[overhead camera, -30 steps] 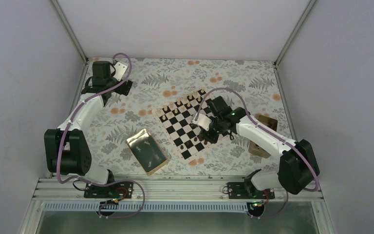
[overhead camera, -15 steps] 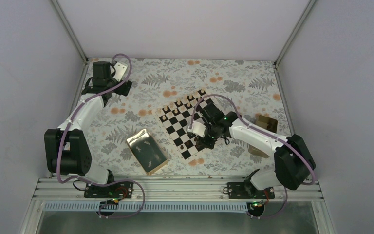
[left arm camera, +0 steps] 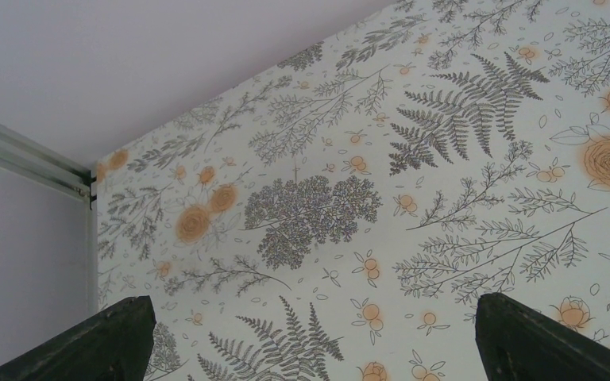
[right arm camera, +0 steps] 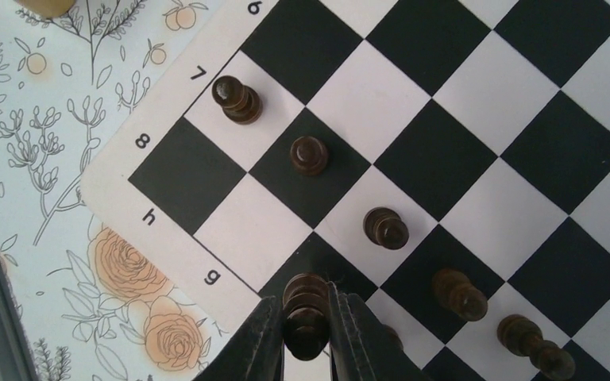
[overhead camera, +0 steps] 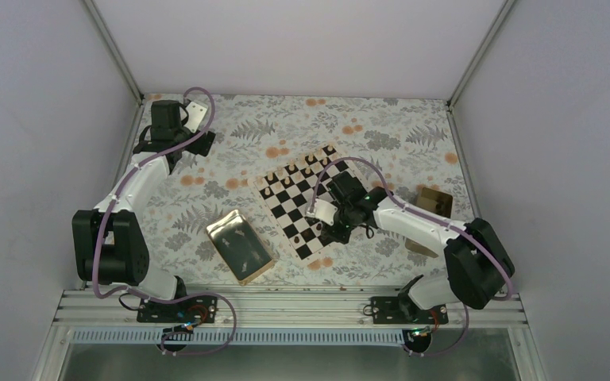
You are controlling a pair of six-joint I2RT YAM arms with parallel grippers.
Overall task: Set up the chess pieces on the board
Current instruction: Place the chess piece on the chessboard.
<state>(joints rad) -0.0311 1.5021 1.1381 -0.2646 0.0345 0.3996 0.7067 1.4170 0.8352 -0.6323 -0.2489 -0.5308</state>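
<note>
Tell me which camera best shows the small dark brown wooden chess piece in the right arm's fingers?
The right wrist view: close up, the right gripper pinches the dark brown wooden chess piece over the checkered board. In the top external view the gripper hides it; the left wrist view misses it, facing flowered tablecloth.

Soft, even light came from overhead, and my right arm (overhead camera: 422,225) cast only a faint shadow on the floral cloth (overhead camera: 286,127); the gold tray (overhead camera: 240,248) gave a dull sheen. From my right wrist the board (right arm camera: 437,159) read crisp, while my right fingers (right arm camera: 258,343) and the dark chess piece (right arm camera: 306,303) between them looked slightly soft and shadowed.
</note>
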